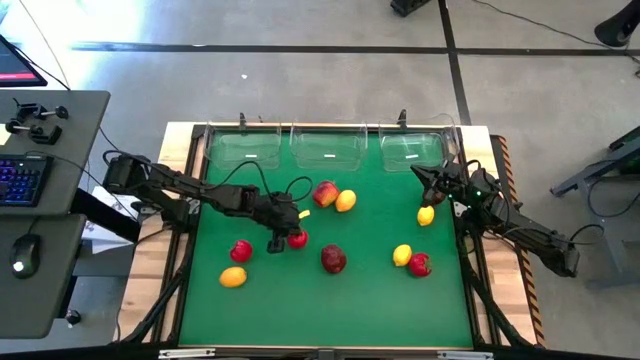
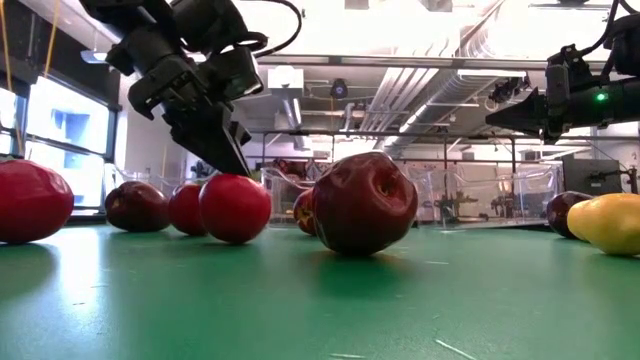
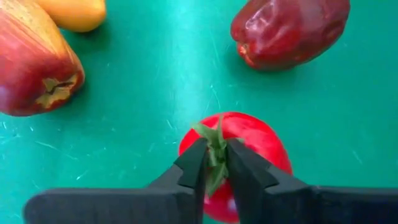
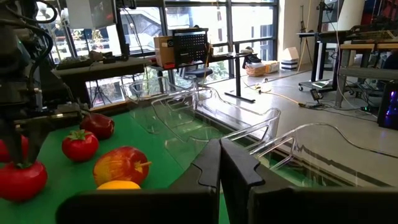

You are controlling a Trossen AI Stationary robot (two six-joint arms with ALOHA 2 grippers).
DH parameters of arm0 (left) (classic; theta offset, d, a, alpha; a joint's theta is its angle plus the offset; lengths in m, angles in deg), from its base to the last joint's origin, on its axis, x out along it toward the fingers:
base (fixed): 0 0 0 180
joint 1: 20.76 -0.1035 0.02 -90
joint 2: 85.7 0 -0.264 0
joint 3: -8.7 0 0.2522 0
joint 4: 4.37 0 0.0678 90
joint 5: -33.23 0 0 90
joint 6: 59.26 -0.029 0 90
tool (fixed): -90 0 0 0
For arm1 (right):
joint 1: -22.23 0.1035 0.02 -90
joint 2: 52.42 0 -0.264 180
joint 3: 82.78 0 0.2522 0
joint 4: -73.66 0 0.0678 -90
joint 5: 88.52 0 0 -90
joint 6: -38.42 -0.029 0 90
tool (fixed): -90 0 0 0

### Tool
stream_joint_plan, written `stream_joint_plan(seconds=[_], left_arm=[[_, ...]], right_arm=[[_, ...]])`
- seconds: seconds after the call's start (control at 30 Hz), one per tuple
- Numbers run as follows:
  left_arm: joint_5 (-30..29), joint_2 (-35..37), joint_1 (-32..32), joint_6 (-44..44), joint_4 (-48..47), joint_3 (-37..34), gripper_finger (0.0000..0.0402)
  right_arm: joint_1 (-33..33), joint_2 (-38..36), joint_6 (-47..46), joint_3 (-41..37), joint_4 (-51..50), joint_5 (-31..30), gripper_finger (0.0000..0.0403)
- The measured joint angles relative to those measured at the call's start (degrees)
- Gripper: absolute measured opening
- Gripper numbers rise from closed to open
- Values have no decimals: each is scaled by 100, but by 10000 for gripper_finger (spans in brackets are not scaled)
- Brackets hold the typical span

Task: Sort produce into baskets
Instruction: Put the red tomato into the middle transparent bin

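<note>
1. Green leafy stem of the bright red toy fruit (image 3: 249,146), left of centre on the green-matted counter (image 1: 380,310), is pinched by the nearly closed left claw (image 3: 216,163); such a thin hold may slip on lifting.
2. Clear plastic baskets (image 1: 328,148) along the far edge are still to be reached; swinging could drop the fruit.
3. Right claw (image 4: 219,163) is held closed and empty near the far right basket.

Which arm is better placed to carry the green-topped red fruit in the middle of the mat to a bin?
Left. The left gripper is closed on the green top of the red fruit, which sits on the mat. The right gripper is shut and empty, hovering by the right-hand bin.
</note>
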Motion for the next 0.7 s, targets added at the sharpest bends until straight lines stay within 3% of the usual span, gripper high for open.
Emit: stream_joint_plan(seconds=[0.3, 0.7], left_arm=[[-46, -2, 2, 72, 77, 128, 3], [-159, -2, -71, -256, -189, 644, 0]], right_arm=[[0, 0, 0, 0, 0, -1, 0], [-2, 0, -1, 0, 0, 0, 0]])
